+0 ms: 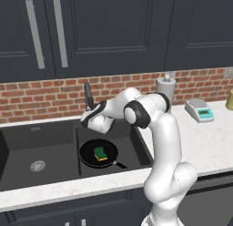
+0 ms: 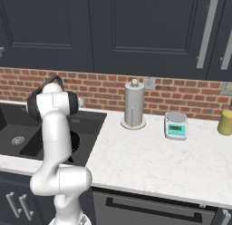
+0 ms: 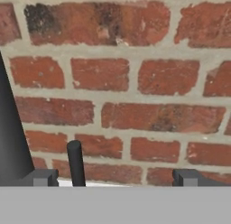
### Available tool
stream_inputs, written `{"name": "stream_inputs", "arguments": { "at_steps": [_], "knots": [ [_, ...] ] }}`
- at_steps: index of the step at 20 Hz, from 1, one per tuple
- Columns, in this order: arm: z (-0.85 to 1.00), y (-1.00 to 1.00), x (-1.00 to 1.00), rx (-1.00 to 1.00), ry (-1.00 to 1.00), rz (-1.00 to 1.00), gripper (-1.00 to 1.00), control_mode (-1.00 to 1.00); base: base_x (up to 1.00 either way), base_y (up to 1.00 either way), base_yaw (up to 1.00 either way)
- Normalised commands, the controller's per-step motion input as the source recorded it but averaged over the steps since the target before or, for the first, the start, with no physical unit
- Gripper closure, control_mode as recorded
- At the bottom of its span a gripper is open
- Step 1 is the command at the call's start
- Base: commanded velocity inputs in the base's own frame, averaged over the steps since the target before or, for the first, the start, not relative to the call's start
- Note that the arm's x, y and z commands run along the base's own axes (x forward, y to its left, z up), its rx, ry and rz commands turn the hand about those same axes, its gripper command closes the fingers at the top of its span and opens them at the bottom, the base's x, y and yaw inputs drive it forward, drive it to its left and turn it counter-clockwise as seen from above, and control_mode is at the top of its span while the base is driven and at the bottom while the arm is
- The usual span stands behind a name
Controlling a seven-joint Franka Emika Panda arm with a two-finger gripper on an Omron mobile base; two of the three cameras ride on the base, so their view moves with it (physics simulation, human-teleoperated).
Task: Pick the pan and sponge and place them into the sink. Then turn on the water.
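Observation:
The black pan lies flat in the smaller right basin of the dark sink, handle pointing toward the front right. The yellow and green sponge rests inside the pan. My gripper hovers above the back of that basin, aimed at the brick wall just beside the dark faucet. In the hand view my gripper is open with nothing between its tips; the faucet body stands at the left and a thin dark lever rises near the left tip. The water is out of view.
On the white counter to the right of the sink stand a steel paper towel holder, a white-and-teal scale and a yellow container. Dark upper cabinets hang above the brick wall. The wider left basin has a silver drain.

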Motion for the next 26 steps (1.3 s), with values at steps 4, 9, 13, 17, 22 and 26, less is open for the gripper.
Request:
{"name": "stream_inputs", "arguments": {
  "at_steps": [4, 9, 13, 17, 22, 26],
  "knots": [
    [0.0, 0.0, 0.0, 0.0, 0.0, 0.0, -1.0, -1.0, 0.0, 0.0, 0.0],
    [0.0, 0.0, 0.01, 0.0, 0.0, 0.0, -1.0, -1.0, 0.0, 0.0, 0.0],
    [0.0, 0.0, 0.04, 0.0, 0.0, 0.0, -1.0, -1.0, 0.0, 0.0, 0.0],
    [0.0, 0.0, 0.05, 0.0, 0.0, 0.0, -1.0, -1.0, 0.0, 0.0, 0.0],
    [0.0, -0.02, 0.04, 0.0, 0.0, 0.0, -1.0, -1.0, 0.0, 0.0, 0.0],
    [0.0, 0.0, 0.03, 0.0, 0.0, 0.0, -1.0, -1.0, 0.0, 0.0, 0.0]
  ]
}}
